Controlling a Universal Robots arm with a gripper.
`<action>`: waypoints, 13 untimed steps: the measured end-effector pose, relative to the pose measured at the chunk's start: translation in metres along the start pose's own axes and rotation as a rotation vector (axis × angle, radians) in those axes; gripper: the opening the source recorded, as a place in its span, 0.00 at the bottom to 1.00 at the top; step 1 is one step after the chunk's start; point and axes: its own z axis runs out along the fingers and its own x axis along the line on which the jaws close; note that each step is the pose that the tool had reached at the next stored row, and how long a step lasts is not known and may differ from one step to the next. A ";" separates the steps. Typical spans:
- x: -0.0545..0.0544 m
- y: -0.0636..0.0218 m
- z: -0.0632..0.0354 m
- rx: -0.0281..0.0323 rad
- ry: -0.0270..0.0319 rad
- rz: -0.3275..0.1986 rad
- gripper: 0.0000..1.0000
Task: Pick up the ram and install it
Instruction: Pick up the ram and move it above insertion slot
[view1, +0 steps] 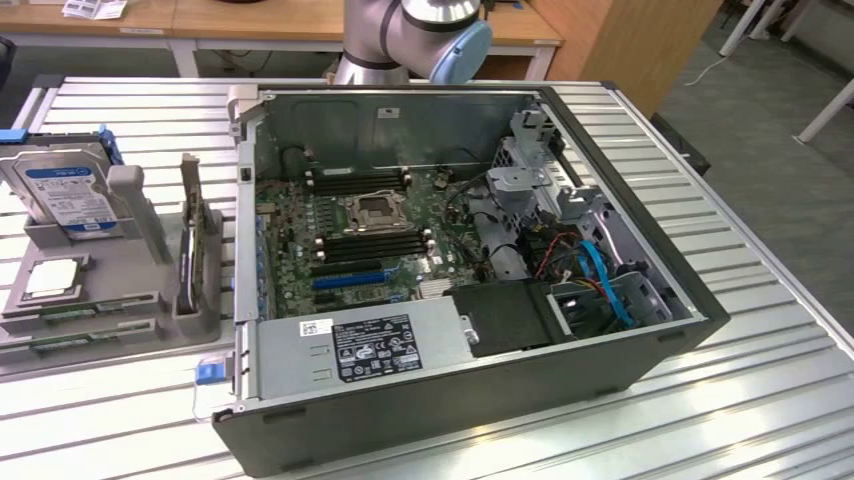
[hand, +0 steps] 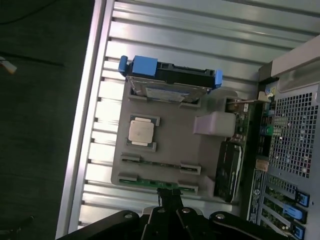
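Observation:
Two ram sticks stand on edge in slots of a grey parts tray (hand: 170, 145). One is a thin green strip (hand: 150, 181), the other (hand: 159, 163) stands parallel beside it. In the exterior view the ram (view1: 70, 339) shows at the tray's near end, on the exterior view's left. In the wrist view my gripper (hand: 169, 193) hangs well above the tray, its dark fingers pressed together over the green stick's edge. The gripper is shut and holds nothing. The motherboard (view1: 360, 235) with its black memory slots (view1: 378, 246) lies inside the open computer case (view1: 441, 400).
The tray also holds a blue-framed hard drive (hand: 167, 80), a square silver CPU (hand: 141, 131) and an upright expansion card (view1: 198, 245). The case stands on a slatted metal table (view1: 747, 400). The arm's base (view1: 400, 40) rises behind the case. Dark floor lies beyond the table edge (hand: 82, 150).

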 end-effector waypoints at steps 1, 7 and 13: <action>0.000 0.0000 0.0000 -0.0002 0.0003 -0.008 0.10; 0.000 0.0000 0.0000 -0.0014 0.0027 -0.061 0.10; 0.000 0.0000 0.0000 -0.0027 0.0053 -0.116 0.10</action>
